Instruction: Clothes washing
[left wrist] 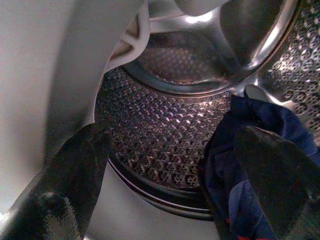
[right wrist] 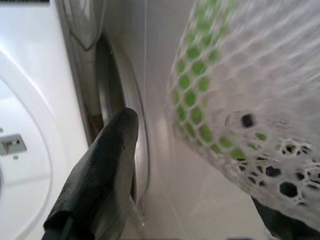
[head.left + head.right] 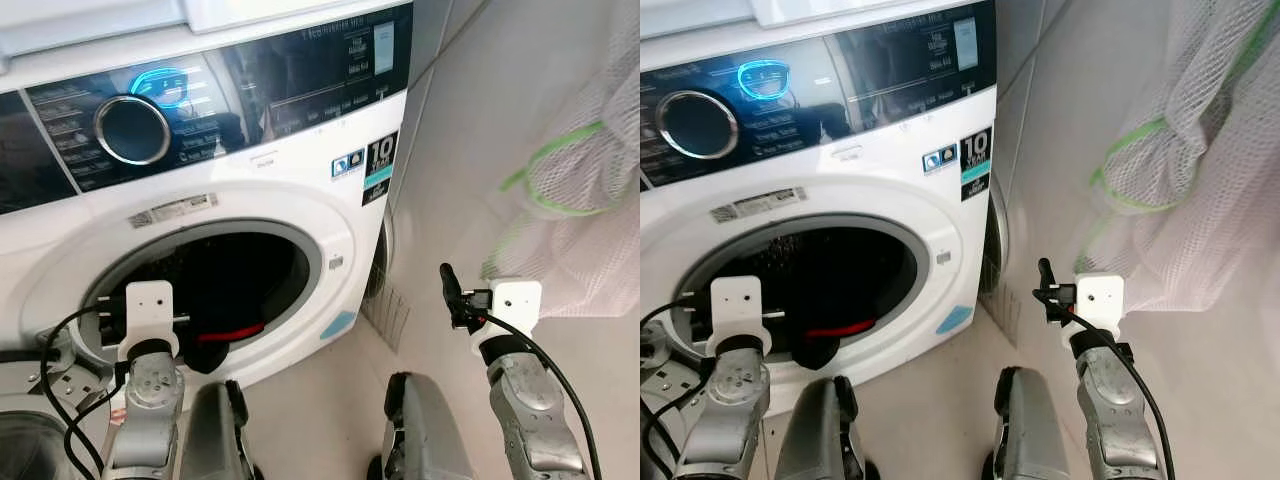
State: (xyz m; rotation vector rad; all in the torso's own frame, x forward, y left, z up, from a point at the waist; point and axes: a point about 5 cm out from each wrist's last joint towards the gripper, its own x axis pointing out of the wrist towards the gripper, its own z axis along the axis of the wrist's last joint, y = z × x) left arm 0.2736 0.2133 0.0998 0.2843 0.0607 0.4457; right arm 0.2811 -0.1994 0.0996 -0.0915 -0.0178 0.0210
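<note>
Dark blue garment [image 1: 250,150] lies at steel drum's [image 1: 165,135] front lip; left gripper [image 1: 170,170] spread, right gripper [image 2: 200,165] apparently spread beside white mesh bag [image 3: 580,190]; mesh may snag.

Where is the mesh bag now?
The mesh bag hangs on the robot's right, against the tiled wall beside the washer, just above the open right gripper.

A home laundry corner: front-loading washing machine [image 3: 230,190], tiled wall [image 3: 480,110], hanging mesh laundry bag [image 3: 590,190].
</note>
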